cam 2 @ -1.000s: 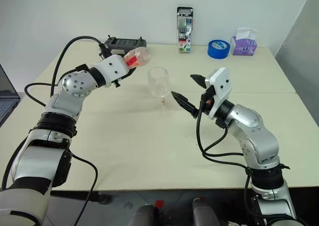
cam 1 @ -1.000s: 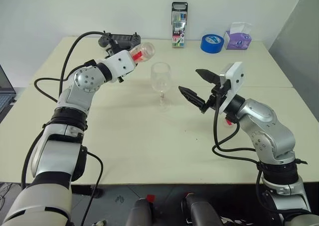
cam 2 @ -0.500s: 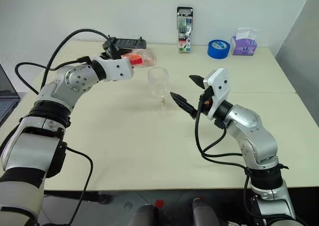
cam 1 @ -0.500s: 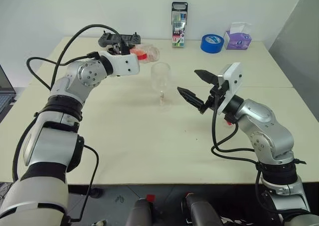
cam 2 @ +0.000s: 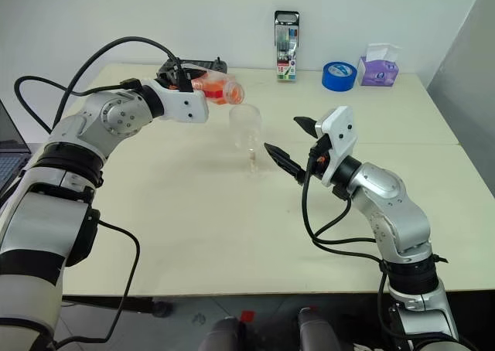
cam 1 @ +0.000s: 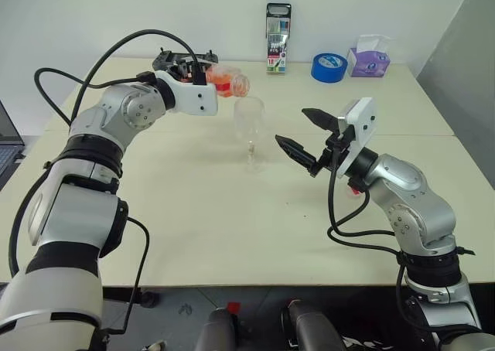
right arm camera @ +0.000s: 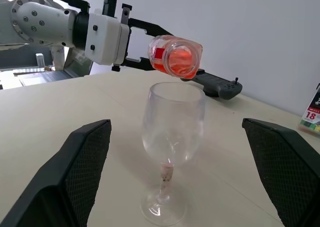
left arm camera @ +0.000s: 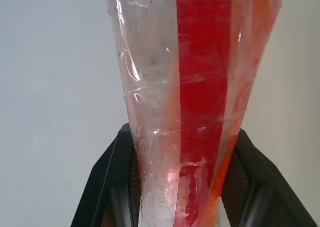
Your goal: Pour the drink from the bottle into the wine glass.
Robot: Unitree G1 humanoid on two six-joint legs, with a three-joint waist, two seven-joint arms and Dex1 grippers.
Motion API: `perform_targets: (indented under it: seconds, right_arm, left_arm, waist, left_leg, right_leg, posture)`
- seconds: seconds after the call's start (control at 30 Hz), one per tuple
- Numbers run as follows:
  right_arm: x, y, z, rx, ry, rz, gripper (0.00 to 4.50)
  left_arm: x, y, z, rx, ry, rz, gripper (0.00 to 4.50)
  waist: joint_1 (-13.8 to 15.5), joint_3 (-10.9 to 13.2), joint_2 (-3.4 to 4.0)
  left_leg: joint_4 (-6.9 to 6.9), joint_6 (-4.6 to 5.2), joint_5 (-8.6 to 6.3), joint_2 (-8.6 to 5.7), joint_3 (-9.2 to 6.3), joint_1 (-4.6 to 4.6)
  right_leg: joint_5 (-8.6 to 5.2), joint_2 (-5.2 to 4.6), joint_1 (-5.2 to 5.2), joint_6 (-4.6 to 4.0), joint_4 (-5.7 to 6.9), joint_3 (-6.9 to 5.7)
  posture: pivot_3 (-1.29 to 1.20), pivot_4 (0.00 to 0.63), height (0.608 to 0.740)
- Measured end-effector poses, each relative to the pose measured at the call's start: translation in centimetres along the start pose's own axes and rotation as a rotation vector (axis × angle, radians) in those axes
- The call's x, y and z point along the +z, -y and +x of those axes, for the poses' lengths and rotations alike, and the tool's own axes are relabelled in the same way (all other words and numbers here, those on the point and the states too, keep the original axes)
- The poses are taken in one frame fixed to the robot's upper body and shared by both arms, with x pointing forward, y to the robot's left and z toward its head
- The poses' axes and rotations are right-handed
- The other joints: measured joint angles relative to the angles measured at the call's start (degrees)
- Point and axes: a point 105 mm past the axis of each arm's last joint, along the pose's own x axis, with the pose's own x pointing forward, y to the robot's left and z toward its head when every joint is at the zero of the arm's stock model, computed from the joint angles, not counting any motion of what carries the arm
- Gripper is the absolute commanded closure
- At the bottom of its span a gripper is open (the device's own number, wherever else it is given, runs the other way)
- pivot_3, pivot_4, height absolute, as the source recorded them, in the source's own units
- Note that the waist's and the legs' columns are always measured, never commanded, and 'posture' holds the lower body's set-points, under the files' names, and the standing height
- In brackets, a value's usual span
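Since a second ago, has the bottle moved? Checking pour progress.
Yes. The bottle has tipped from mouth-up to level above the glass.

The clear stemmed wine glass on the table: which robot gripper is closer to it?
Right. The right gripper hangs open just beside the wine glass; the left gripper holds the bottle above and behind its rim.

A pale cream worktop filled the middle of the frame, with a seam running across its right side. A plain white wall stood behind it along the top. A grey panel closed the upper right corner, and dark floor showed along the bottom.
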Motion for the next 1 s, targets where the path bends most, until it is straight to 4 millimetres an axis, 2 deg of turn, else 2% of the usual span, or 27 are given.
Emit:
perform_targets:
  seconds: [0.27, 0.5, 0.87, 1.0]
  right_arm:
    - [0.0, 0.0, 0.0, -0.003, -0.002, -0.004, 0.0]
    - [-0.2, -0.3, 0.1, 0.007, -0.006, -0.002, 0.0]
    - [-0.4, -0.4, 0.1, 0.007, -0.011, 0.0, 0.0]
    - [-0.4, -0.4, 0.0, 0.006, -0.011, 0.0, 0.0]
  left_arm:
    - [-0.4, -0.7, -0.2, 0.011, -0.016, 0.049, 2.83]
    - [-0.3, -0.4, -0.2, -0.004, -0.005, 0.082, 2.83]
    - [0.2, -2.0, 0.1, 0.021, 0.006, 0.143, 2.83]
    - [0.0, -1.7, 0.1, 0.001, -0.005, 0.155, 2.83]
  waist:
    - [0.0, 0.0, 0.0]
    - [0.01, 0.0, 0.0]
    - [0.0, 0.0, 0.0]
    - [-0.01, 0.0, 0.0]
  left_leg:
    - [0.0, 0.0, 0.0, 0.0, 0.0, 0.0]
    - [0.02, 0.0, 0.0, 0.01, 0.0, -0.01]
    - [0.03, 0.0, 0.0, -0.01, 0.0, 0.0]
    - [0.03, 0.0, 0.0, -0.02, 0.0, 0.0]
  right_leg:
    - [0.0, -0.01, 0.0, 0.0, -0.01, 0.0]
    - [0.0, -0.01, 0.0, 0.0, 0.02, 0.0]
    - [0.0, -0.01, 0.0, 0.0, 0.03, 0.0]
    - [0.0, -0.01, 0.0, -0.01, 0.04, 0.0]
  posture:
    - [0.0, 0.15, 0.74]
    - [0.0, 0.15, 0.74]
    - [0.0, 0.15, 0.74]
    - [0.0, 0.15, 0.74]
